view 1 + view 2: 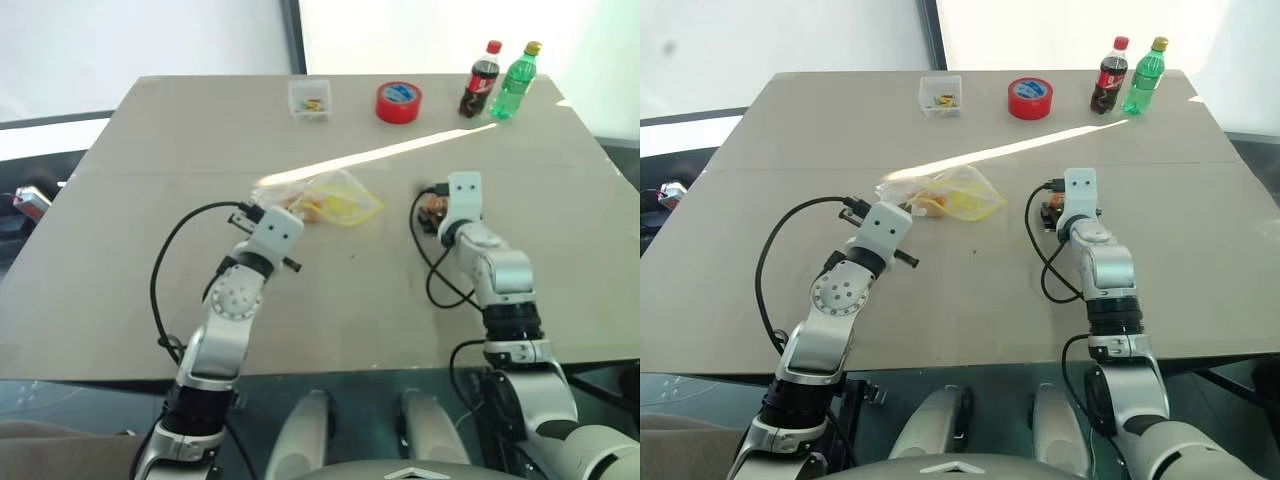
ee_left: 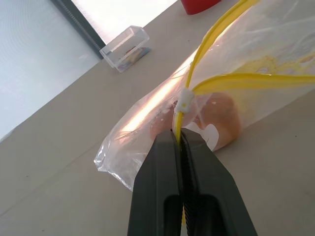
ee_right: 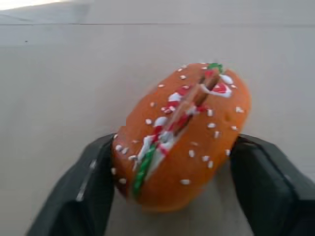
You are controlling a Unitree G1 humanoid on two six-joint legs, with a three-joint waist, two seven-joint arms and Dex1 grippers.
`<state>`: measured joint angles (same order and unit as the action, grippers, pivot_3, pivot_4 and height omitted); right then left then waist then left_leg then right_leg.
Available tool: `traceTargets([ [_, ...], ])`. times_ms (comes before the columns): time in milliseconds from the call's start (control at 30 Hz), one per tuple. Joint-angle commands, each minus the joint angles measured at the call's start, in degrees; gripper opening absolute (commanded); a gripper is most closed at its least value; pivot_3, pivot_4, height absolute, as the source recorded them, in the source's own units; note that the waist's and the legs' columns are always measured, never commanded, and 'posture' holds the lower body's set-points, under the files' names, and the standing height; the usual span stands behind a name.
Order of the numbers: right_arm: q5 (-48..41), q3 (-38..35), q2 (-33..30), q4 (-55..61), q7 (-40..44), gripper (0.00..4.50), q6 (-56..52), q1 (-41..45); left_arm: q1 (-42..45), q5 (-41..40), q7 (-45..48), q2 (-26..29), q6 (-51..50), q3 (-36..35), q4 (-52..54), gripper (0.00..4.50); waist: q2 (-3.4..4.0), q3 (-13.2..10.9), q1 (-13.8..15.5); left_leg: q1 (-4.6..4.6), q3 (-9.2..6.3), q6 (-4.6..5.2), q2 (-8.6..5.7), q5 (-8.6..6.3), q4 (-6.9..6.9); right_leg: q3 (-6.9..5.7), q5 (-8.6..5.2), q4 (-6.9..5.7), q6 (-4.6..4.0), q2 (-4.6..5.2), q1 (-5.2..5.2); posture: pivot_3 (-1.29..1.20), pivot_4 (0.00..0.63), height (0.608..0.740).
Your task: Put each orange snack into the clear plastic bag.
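Two-armed bagging scene, read from the near edge of the table (image 1: 330, 320) outward. Nearest, the left gripper (image 2: 181, 135) has its black fingers pressed together on the yellow seal strip (image 2: 216, 81) of the clear plastic bag (image 1: 325, 200), holding its near end; the bag lies on the table just beyond that gripper, toward the middle. One orange snack (image 2: 224, 118) already sits inside the bag. At about the same depth, the right gripper (image 3: 172, 162) has one finger against either flank of the second orange snack (image 3: 179, 137); whether it has finished closing on it, and whether the snack is clear of the table, cannot be told. The snack's long axis runs obliquely between the fingers. The bag lies to this gripper's left, apart from it, so the coming move is judged to be a leftward carry to the bag's mouth. Farther back: one small clear box (image 1: 309, 99), one red tape roll (image 1: 398, 101), two bottles (image 1: 497, 80). Count: two snacks, one bag.
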<state>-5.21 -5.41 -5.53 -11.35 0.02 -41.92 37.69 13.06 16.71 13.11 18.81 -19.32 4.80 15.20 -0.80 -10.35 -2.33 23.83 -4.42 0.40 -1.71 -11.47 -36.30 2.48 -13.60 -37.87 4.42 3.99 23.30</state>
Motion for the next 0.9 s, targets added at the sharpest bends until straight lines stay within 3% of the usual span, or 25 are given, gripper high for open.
traceTargets([
  [33, 0.3, 0.0, -0.6, 1.3, 0.2, 1.75, 2.1, 0.7, 1.0, 0.0, 0.1, 0.0, 0.8, 0.2, 2.2, 0.0, 0.0, 0.0, 0.0, 0.0, 0.0, 0.0, 0.0, 0.0, 0.0, 0.0, 0.0, 0.0, 0.0, 0.0, 0.0, 0.0, 0.15, 0.74],
  [100, 0.5, 0.1, -0.8, 1.7, 0.4, 0.85, 2.3, 0.6, 1.2, -0.1, 0.4, 0.0, 0.9, 0.3, 2.0, 0.0, 0.0, 0.0, 0.0, 0.0, 0.0, 0.0, 0.0, 0.0, 0.0, 0.0, 0.0, 0.0, 0.0, 0.0, 0.0, 0.0, 0.15, 0.74],
  [167, 0.3, 0.7, -1.3, 2.9, 1.7, 0.23, 2.7, 0.3, 1.4, -0.2, 0.6, 0.0, 1.1, 0.4, 1.7, 0.0, 0.0, 0.0, 0.0, 0.0, 0.0, 0.0, 0.0, 0.0, 0.0, 0.0, 0.0, 0.0, 0.0, 0.0, 0.0, 0.0, 0.15, 0.74],
  [300, -3.2, 0.9, -3.4, 8.6, 8.2, 0.23, 1.3, -1.0, 1.8, -0.3, 0.9, -0.2, 1.3, 0.7, 1.3, 0.0, 0.01, 0.0, 0.0, 0.0, 0.0, 0.0, 0.0, 0.0, 0.0, 0.0, 0.0, 0.0, 0.0, 0.0, 0.0, 0.0, 0.15, 0.74],
  [433, -14.2, -0.2, -10.0, 19.3, 22.7, 0.23, -6.0, -3.2, 2.1, -0.5, 1.3, -0.1, 1.6, 0.9, 0.9, 0.0, 0.01, 0.0, 0.1, 0.04, -0.04, 0.0, 0.0, 0.0, 0.0, -0.01, 0.0, 0.03, 0.01, 0.01, -0.01, 0.0, 0.15, 0.74],
  [567, -25.6, -2.7, -14.4, 25.4, 31.1, 0.23, -14.2, -3.1, 2.0, -0.8, 1.6, -0.4, 1.9, 1.3, 0.9, 0.0, 0.0, 0.0, 0.1, 0.03, -0.12, 0.01, 0.01, -0.01, 0.0, -0.04, -0.01, 0.04, 0.01, 0.01, -0.04, 0.0, 0.15, 0.74],
  [900, -25.5, 7.8, -11.3, 23.0, 31.6, 0.23, -14.2, -1.2, 1.7, -2.1, 2.9, -0.3, 2.6, 2.1, 1.2, 0.0, 0.0, 0.0, 0.2, 0.02, -0.18, 0.01, 0.02, 0.0, -0.01, -0.03, -0.01, 0.04, 0.01, 0.02, -0.03, 0.0, 0.15, 0.74],
])
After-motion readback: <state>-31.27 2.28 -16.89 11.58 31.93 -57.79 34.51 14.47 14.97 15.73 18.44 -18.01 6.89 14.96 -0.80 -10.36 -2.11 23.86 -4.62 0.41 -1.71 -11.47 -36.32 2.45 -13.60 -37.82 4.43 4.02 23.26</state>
